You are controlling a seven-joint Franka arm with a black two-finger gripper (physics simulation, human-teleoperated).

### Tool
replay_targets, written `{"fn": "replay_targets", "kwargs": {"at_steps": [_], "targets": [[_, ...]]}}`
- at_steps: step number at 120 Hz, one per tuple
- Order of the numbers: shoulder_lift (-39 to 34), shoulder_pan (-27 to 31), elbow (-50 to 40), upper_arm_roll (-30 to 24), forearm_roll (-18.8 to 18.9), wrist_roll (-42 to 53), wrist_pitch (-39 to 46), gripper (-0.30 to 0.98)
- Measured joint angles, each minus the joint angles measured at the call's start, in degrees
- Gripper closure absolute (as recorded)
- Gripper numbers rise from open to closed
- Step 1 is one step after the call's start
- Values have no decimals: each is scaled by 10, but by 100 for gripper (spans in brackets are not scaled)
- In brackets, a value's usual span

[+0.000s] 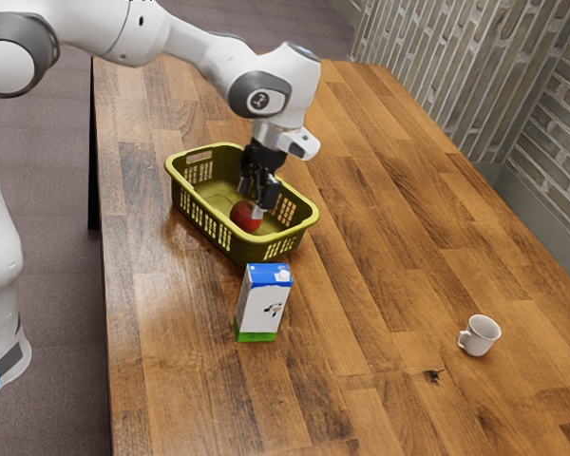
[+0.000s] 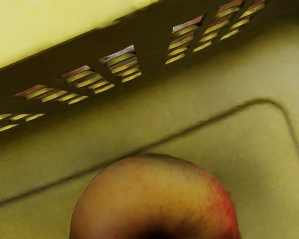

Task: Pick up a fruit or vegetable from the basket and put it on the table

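Note:
My gripper (image 1: 254,201) reaches down into the olive-green basket (image 1: 201,206), right at a red fruit that looks like an apple (image 1: 245,217). Whether it is open or shut cannot be made out. In the wrist view the apple (image 2: 154,196), yellowish with a red side, lies at the lower edge, close under my hand. Around it are the basket's floor (image 2: 259,149) and slotted wall.
A milk carton (image 1: 264,304) stands upright on the wooden table (image 1: 380,228), close to the basket's near end. Farther toward the exterior view's right is a white mug (image 1: 480,335). The basket's raised rim surrounds my lowered gripper.

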Motion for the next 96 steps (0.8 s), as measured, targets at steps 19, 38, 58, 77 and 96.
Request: {"fn": "replay_targets", "kwargs": {"at_steps": [19, 38, 58, 77, 96], "targets": [[3, 0, -1, 0, 0, 0, 0, 2], [13, 0, -1, 0, 0, -1, 0, 2], [22, 1, -1, 0, 0, -1, 1, 2], [24, 0, -1, 0, 0, -2, 2, 2], [27, -1, -1, 0, 0, -2, 1, 2]]}}
